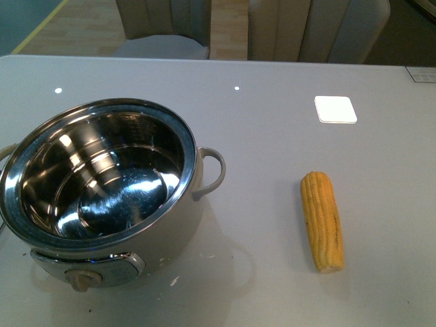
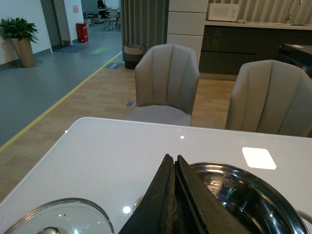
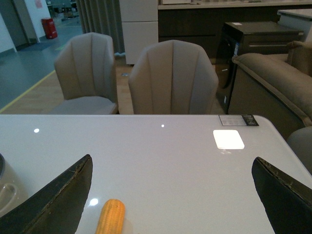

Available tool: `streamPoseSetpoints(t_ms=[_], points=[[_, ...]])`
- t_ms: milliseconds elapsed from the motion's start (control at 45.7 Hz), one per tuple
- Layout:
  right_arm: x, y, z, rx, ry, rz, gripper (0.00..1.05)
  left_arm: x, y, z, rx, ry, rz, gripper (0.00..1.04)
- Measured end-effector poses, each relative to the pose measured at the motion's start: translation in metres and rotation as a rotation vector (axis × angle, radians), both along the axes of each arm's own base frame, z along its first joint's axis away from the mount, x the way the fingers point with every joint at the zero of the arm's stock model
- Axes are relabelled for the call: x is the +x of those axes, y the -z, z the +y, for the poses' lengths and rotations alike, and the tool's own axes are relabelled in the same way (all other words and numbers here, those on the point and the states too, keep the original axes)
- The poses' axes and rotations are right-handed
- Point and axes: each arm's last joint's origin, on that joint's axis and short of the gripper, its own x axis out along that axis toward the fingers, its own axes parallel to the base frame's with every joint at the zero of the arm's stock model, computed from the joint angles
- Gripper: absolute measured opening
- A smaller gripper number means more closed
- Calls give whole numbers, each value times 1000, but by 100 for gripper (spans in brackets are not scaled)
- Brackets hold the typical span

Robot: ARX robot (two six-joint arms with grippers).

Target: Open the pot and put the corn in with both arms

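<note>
Shiny round pot (image 1: 185, 216) sits near ribbed corn (image 1: 321, 219); left gripper (image 2: 174, 159) closed, right gripper (image 3: 171, 160) spread.

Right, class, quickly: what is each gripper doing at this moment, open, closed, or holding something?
Left gripper: closed, holding nothing.
Right gripper: open and empty; the corn is not gripped.

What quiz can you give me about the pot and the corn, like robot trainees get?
1. True or false: the corn is inside the pot.
2. The left gripper is shut. The right gripper is: A open, B shut on the corn, C shut on the pot.
3. Fill in: the lid lies on the ____.
Key: 1 false; 2 A; 3 table.
</note>
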Motion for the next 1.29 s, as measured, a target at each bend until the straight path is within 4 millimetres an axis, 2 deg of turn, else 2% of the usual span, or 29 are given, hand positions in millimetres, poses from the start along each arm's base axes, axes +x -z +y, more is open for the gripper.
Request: streamPoseSetpoints(t_ms=[109,219,481,525,875,918,1006,1028,1071,1203,1290], points=[[0,0,0,0,0,0,96,-2,0,0,0,0,0,4],[0,0,0,0,0,0,96,-12,3,0,0,0,11,4],[0,0,0,0,0,0,96,-13,3,0,0,0,5,4],[0,0,0,0,0,0,96,-13,3,0,0,0,5,15],[0,0,0,0,0,0,96,-13,3,0,0,0,5,77],[0,1,0,32,28,89,96,-13,3,0,0,0,5,84],[5,0,-1,149,121,495,96,-13,3,0,0,0,5,99],[7,3,-2,171,138,584,96,-13,3,0,3,0,5,99],[12,7,-2,202,156,654,96,-13,3,0,3,0,5,97],[29,9,-3,247,165,689,96,-13,3,0,3,0,5,98],[47,10,2,249,142,703,96,-13,3,0,3,0,5,98]])
